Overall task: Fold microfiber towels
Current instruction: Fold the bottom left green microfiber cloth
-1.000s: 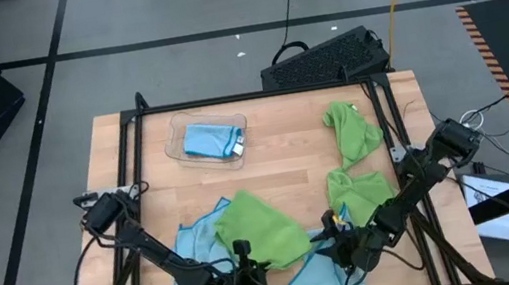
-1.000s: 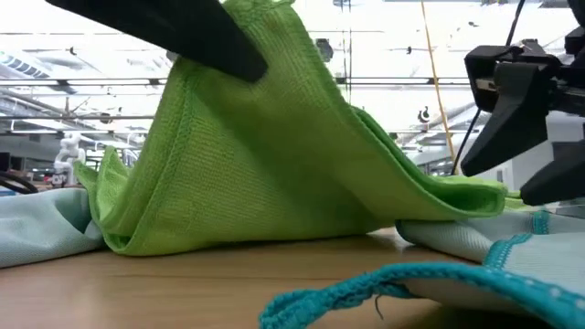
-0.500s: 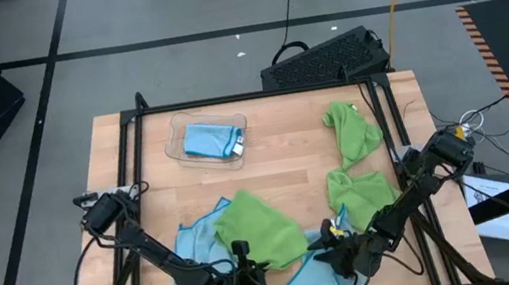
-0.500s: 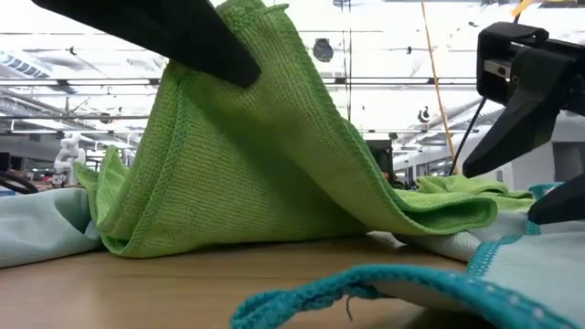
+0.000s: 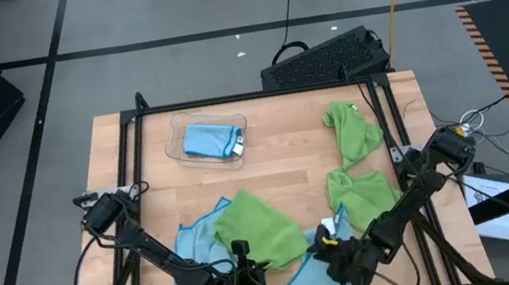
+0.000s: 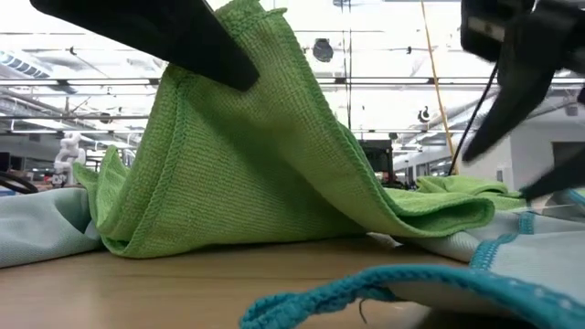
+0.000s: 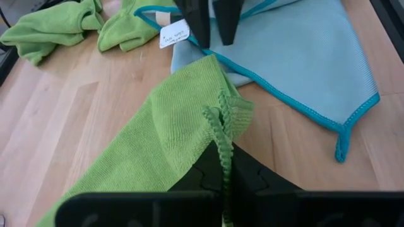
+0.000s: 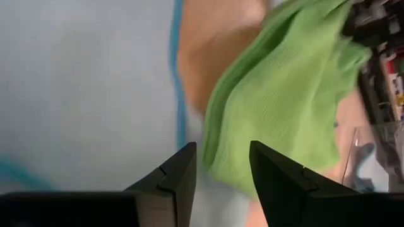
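The wooden table (image 5: 277, 159) stands on a grey floor crossed by dark tape lines, with a black perforated panel (image 5: 323, 59) just beyond its 12 o'clock edge. The low view looks past the cloths into a bright hall with ceiling beams and hanging cables.

The left gripper (image 5: 243, 255), at the table's 6 o'clock edge, is clenched on a corner of the green towel (image 5: 259, 228), which rises tent-like from the wood. Light blue towels (image 5: 197, 247) lie under and beside it.

The right gripper (image 5: 328, 245), near 5 o'clock, hangs with fingers parted over a blue towel's edge, grasping nothing.

Two more green towels (image 5: 351, 133) lie crumpled around 3 o'clock. A clear tray (image 5: 174, 144) at 11 o'clock holds a folded blue towel (image 5: 209, 140).
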